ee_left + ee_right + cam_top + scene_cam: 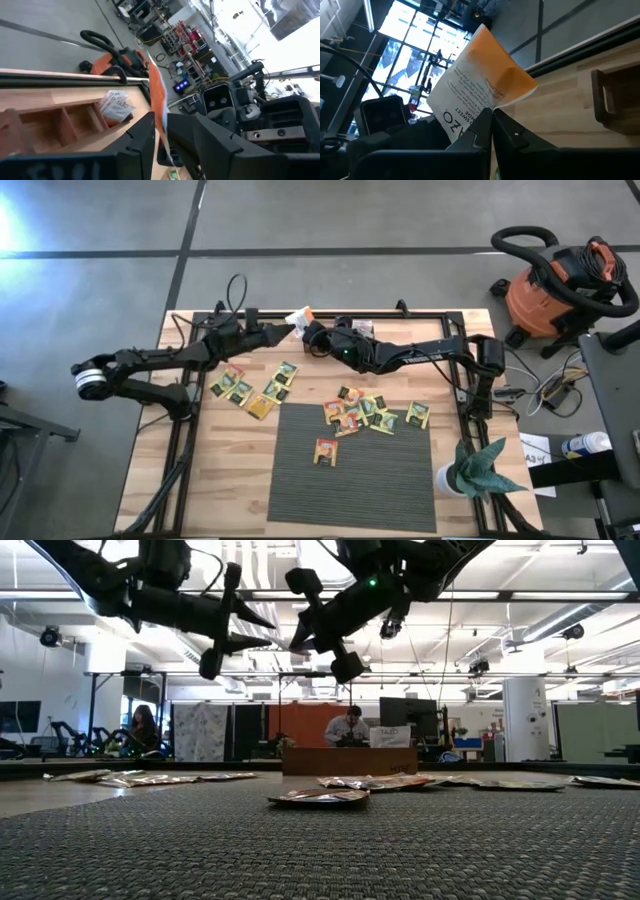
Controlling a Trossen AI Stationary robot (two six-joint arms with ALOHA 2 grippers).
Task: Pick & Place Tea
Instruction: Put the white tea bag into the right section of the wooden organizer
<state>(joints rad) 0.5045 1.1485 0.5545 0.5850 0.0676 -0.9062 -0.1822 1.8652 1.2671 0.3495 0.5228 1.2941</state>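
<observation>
1. My right gripper [487, 125] is pinched tight on the lower edge of an orange-and-white tea sachet [482, 85], lifted well above the table.
2. My left gripper [160, 135] meets it from the opposite side; the same sachet runs edge-on between its fingers [142, 137], which are still part open around it. I judge this a hand-over, or a two-handed straightening.
3. Just beyond my grippers sits the wooden tray [55, 117], one compartment already holding white sachets [114, 106]; carrying high clears its wall.
4. In front of my grippers, the remaining sachets [362, 413] lie scattered over the grey mat [350, 500] and the wood beside it.
</observation>
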